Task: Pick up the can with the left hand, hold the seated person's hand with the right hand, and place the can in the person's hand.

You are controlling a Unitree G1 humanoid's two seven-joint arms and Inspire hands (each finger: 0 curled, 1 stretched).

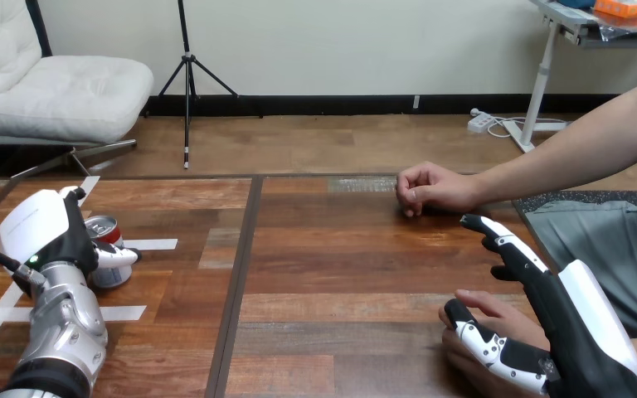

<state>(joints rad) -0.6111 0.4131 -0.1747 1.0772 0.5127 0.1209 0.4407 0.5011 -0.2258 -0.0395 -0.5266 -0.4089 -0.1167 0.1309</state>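
At the table's near right edge, the robot's right hand (pixel 560 319) is hovering by the person's near hand (pixel 477 308), which is lying loosely curled, thumb uppermost, on the wooden table (pixel 340 274). The robot's thumb (pixel 493 347) is held in the air in front of the person's hand, while the robot's fingers (pixel 506 245) are stretching out almost straight and apart from the thumb, pointing away across the tabletop. The person's fingers are showing in the gap between the thumb and the black palm, but the robot's hand is open and gripping nothing. The person's forearm is running off the picture's lower right corner.

Across the table at the near left, the robot's left arm is rising from the bottom edge, its silver forearm (pixel 62 332) leading up to the left hand (pixel 46 228). That hand is closing on the can (pixel 108 235), with a finger (pixel 118 255) wrapping round the can's front and the white back shell sitting against its left side. The can, red near its silver rim and pale lower down, is standing upright and appears to be sitting on the tabletop, just beside strips of white tape (pixel 153 244).

Farther back at the right, the person's far hand (pixel 431 189) is resting on the table in a loose fist, well apart from both robot hands and from the can.
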